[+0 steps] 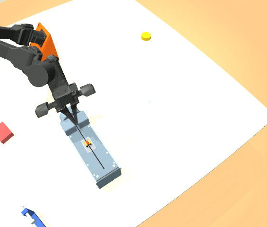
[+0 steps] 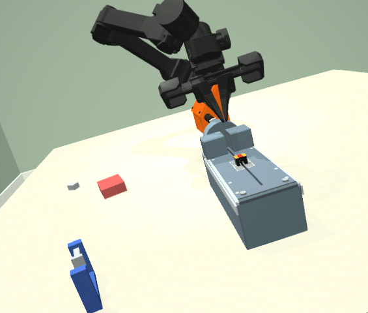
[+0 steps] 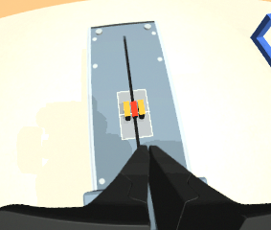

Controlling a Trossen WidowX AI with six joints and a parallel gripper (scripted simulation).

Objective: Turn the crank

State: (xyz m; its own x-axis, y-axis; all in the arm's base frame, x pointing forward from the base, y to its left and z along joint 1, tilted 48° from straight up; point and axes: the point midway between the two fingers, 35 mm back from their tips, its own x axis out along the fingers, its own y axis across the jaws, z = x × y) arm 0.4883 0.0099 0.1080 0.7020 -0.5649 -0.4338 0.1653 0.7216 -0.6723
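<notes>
Wrist view gives me the gripper [image 3: 149,149] with its 2 fingers pressed together, tips touching, clenched on nothing I can see. Past them lies the gray machine [image 3: 168,99], its black slot running along the top plate. The red pointer [image 3: 134,109] sits between the 2 brass marks [image 3: 127,109], level with them as far as I can tell. From the exterior view, my fingertips hover just over the round crank disc [image 2: 215,128] at the machine's near-arm end; I cannot make out a handle. A red block [image 2: 111,186], a yellow disc [image 1: 146,36] and a blue bracket [image 2: 84,274] lie well apart.
</notes>
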